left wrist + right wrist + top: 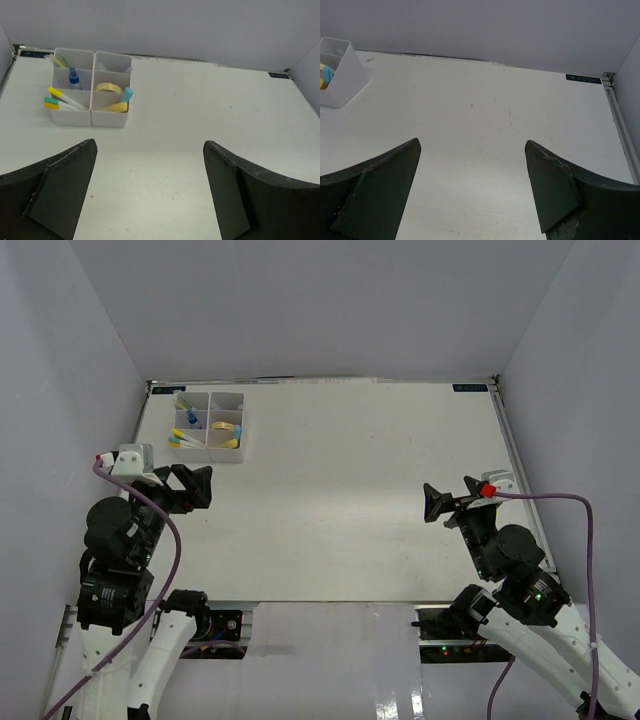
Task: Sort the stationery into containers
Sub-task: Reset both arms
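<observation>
Both open, nothing held: left gripper [149, 146], right gripper [472, 142]. All items I can see sit in the tray [107, 119], ahead-left of the left gripper, far left of the right one. Pens [62, 100], ring [108, 87], bottle [73, 78]: I judge them light, stiff, smooth, prone to roll. Pinch pens mid-barrel, across the shaft; bottle by its body.

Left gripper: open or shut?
Open. In its wrist view the left gripper has its jaws wide apart, with only bare table between them and nothing held.
</observation>
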Controlling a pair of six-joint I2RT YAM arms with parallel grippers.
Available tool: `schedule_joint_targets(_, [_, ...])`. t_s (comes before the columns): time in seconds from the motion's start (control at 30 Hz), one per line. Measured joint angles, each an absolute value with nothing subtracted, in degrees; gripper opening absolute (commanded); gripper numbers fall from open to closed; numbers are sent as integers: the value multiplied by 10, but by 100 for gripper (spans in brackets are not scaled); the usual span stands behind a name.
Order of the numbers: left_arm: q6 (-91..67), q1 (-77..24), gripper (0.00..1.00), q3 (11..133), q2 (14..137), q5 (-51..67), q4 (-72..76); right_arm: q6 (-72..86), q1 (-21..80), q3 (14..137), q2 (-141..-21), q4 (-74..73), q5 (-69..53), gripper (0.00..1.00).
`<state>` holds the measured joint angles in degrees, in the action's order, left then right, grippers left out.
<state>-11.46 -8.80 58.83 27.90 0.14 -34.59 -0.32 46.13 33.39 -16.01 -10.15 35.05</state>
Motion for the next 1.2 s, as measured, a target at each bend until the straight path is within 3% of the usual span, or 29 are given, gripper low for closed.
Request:
schedule_joint_targets(0.77, [-160,-118,98,336,160,-56,-302,-7,461,282,-119,-103,366,90])
schedule_joint_targets(1.2, [-181,-119,98,314,163,-55,-263,-7,461,282,-127,-103,369,90])
